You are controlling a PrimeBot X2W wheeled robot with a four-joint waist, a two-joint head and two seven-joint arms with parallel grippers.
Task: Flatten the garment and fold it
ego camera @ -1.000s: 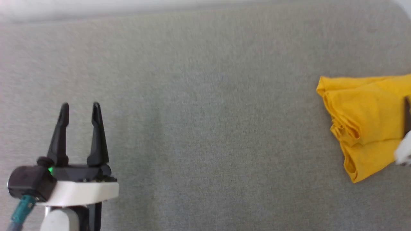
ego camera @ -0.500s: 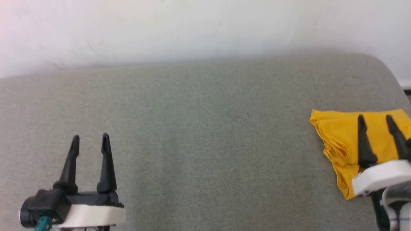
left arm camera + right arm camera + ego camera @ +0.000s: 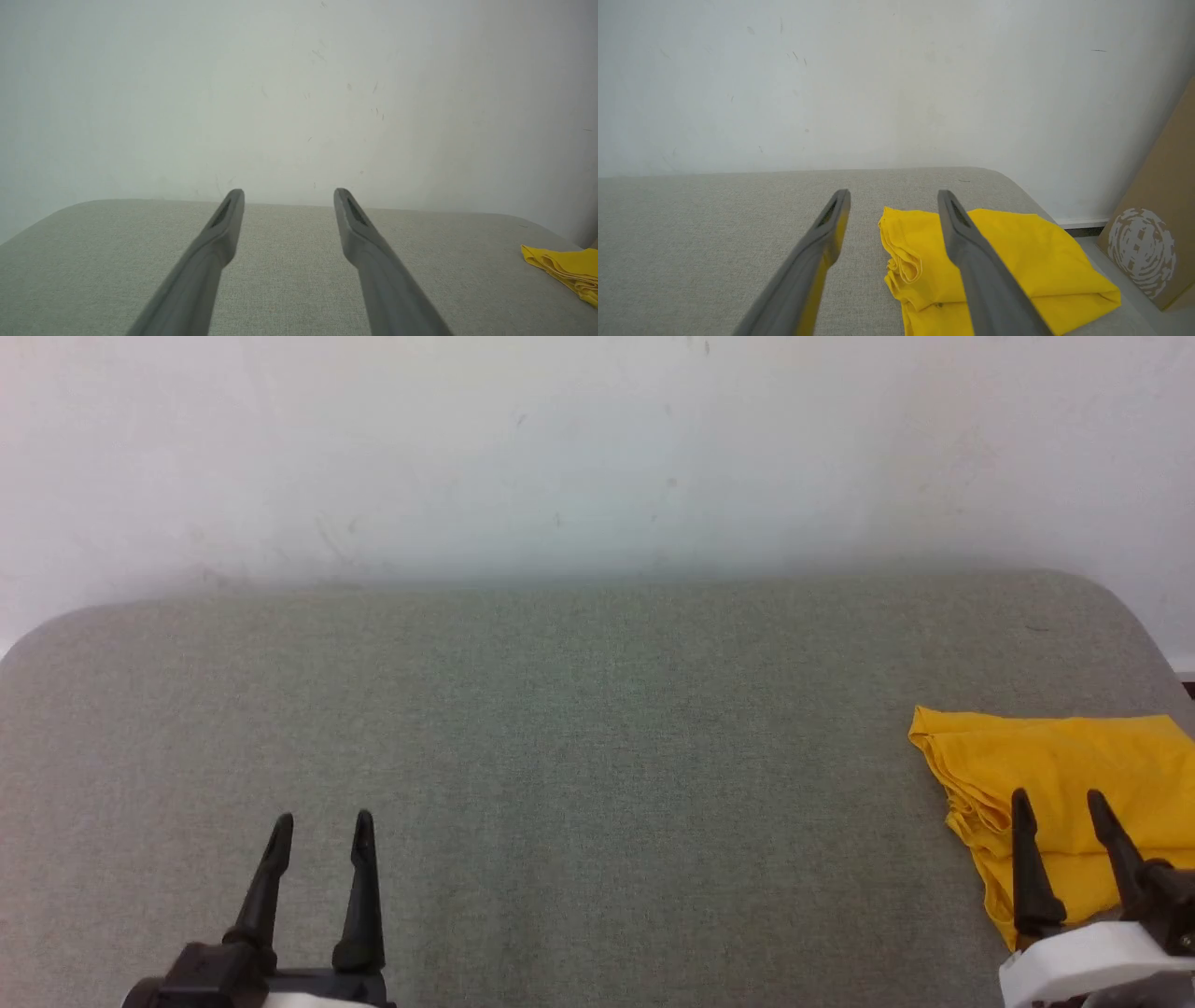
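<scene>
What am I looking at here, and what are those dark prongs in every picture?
It is a two-armed robot; the prongs are the fingers of its pincers. One picture comes from a camera on its head, looking down: left pincer at lower left, right pincer at lower right. The other two come from cameras on the wrists, each looking along its own pincer's fingers. On the grey padded surface lies a yellow T-shirt, bunched in folds near the right end. Both pincers are open and hold nothing; the right one points over the shirt.
</scene>
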